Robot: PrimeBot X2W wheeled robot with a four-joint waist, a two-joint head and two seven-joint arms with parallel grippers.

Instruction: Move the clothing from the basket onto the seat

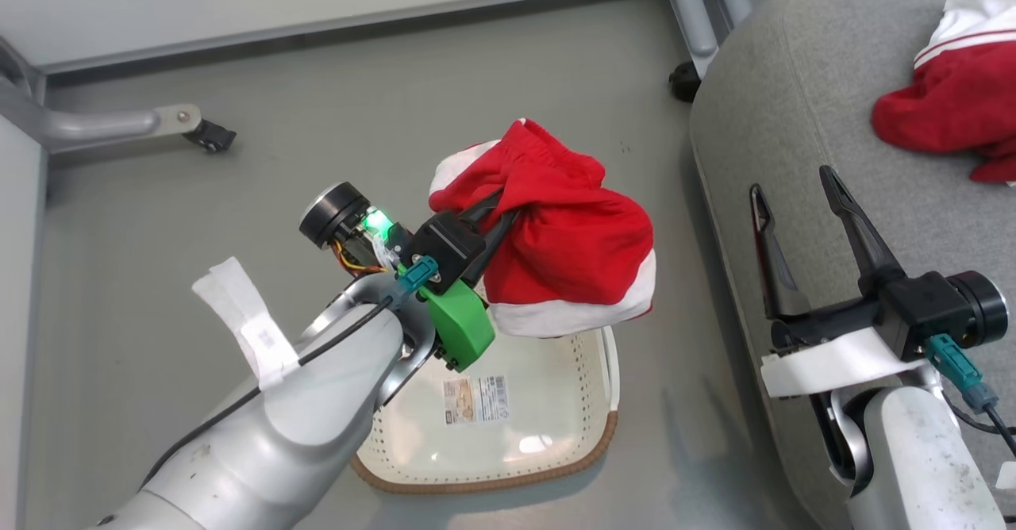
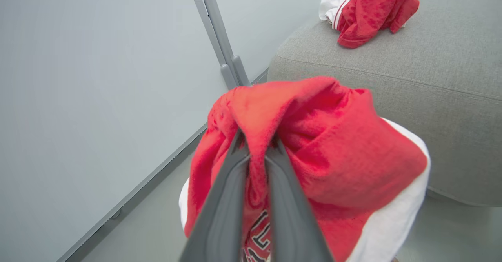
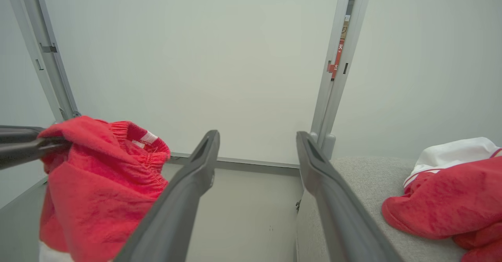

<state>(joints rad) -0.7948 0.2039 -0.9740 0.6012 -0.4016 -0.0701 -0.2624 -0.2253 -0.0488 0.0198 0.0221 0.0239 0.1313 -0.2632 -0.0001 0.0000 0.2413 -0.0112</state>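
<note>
My left gripper (image 1: 508, 201) is shut on a bunched red garment with white trim (image 1: 567, 244), which hangs in the air above the cream basket (image 1: 607, 391). In the left wrist view the fingers pinch a fold of the red garment (image 2: 313, 144), and part of a black-and-white letter shows low between them. A second red and white garment (image 1: 948, 101) lies on the grey seat (image 1: 794, 117) at the right, also visible as the garment on the seat (image 2: 368, 11). My right gripper (image 1: 794, 189) stands open over the seat's left edge, holding nothing.
The basket stands on the grey floor just left of the seat; its bare bottom bears a label (image 1: 475, 399). Grey metal frame legs with castors (image 1: 210, 137) stand by the back wall. A pale wall panel (image 3: 196, 58) closes off the far side.
</note>
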